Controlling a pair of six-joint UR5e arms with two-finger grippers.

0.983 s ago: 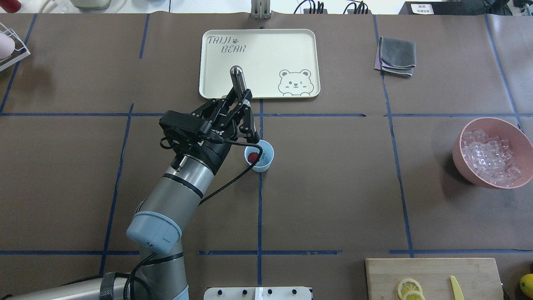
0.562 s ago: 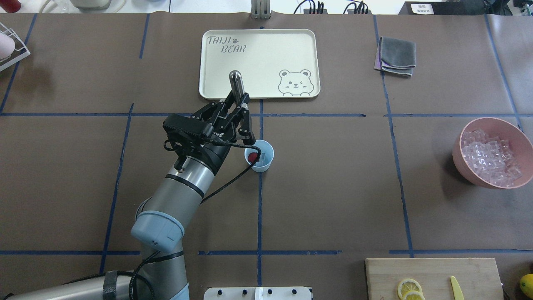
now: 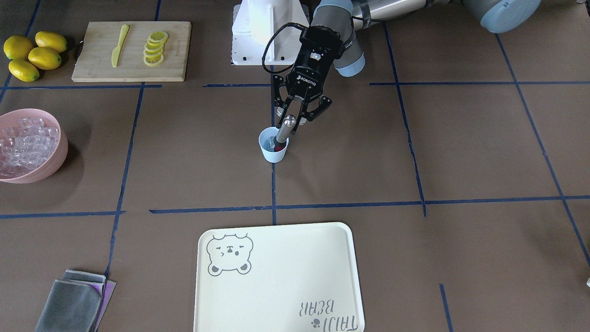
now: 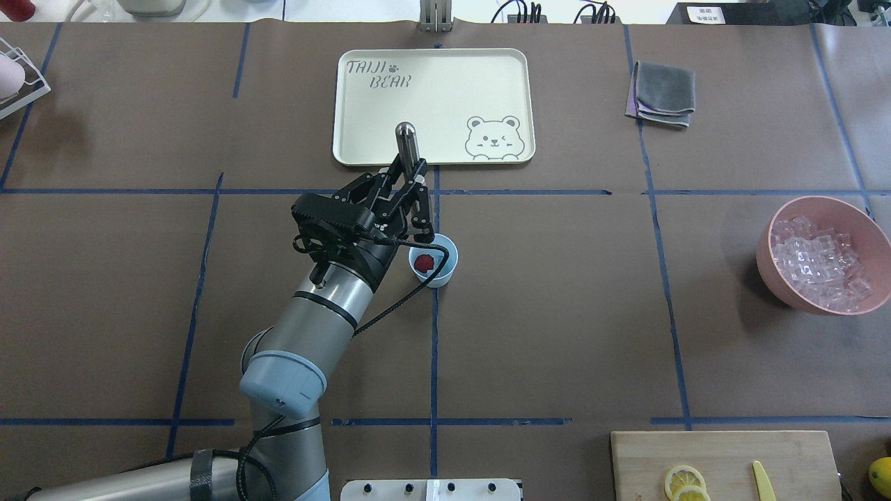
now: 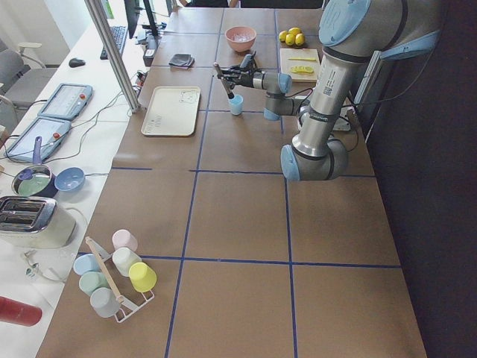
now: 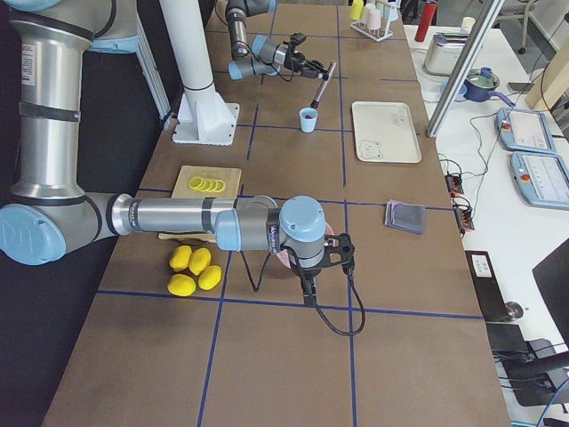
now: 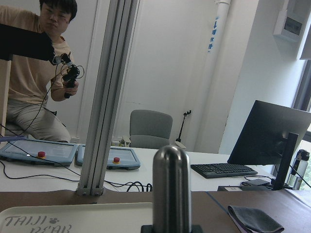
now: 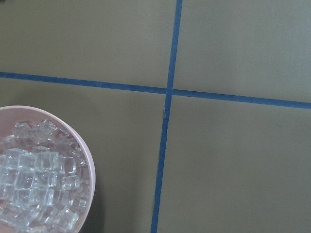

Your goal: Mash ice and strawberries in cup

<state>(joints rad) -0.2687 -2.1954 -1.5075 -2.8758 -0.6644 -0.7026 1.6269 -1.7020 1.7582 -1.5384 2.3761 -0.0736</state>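
The strawberry (image 4: 423, 262) sits low in the cup (image 4: 443, 278), right under your left gripper (image 4: 412, 174); you can't make out any clear cubes in there. That gripper is closed tight on the metal masher (image 4: 406, 142) and holds it tipped, so its low end goes in past the rim to press the berry. The rim is much wider than the masher, but push small. The tray (image 4: 431, 83) lies just past the gripper and the pink bowl (image 4: 766, 264) of ice (image 4: 821, 261) is far to its right, and the right gripper (image 6: 340, 252) is open.
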